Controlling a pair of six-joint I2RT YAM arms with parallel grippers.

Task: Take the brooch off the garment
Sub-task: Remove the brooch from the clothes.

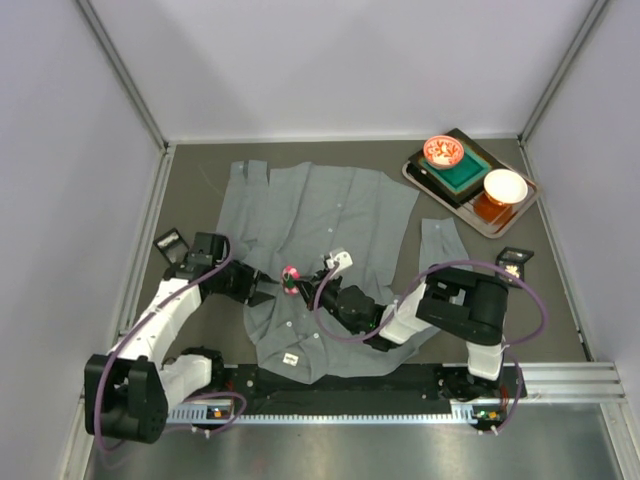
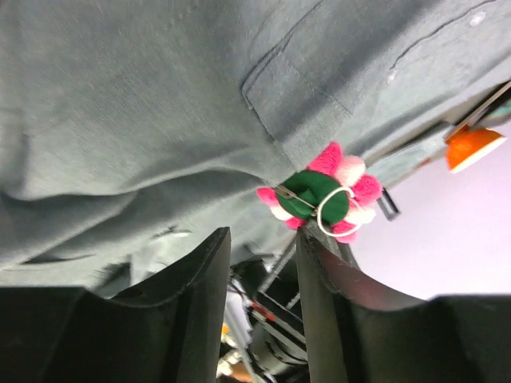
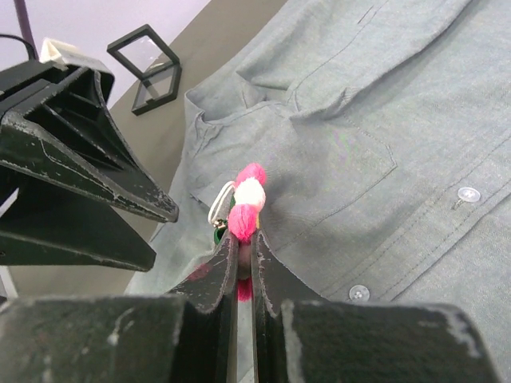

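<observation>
The left arm (image 1: 165,310) is stretched forward and rightward, low, and the left pincer (image 2: 262,238) is held with its jaws parted by a plain gap. The right arm (image 1: 440,300) is bent at the elbow and swung leftward; the right pincer (image 3: 239,243) is clamped tight on the brooch (image 3: 249,195).

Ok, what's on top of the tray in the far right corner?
A red patterned bowl sits on a green block, and a white bowl sits on an orange-brown thing. The tray floor is mostly hidden; only a strip of it and the rim show.
</observation>
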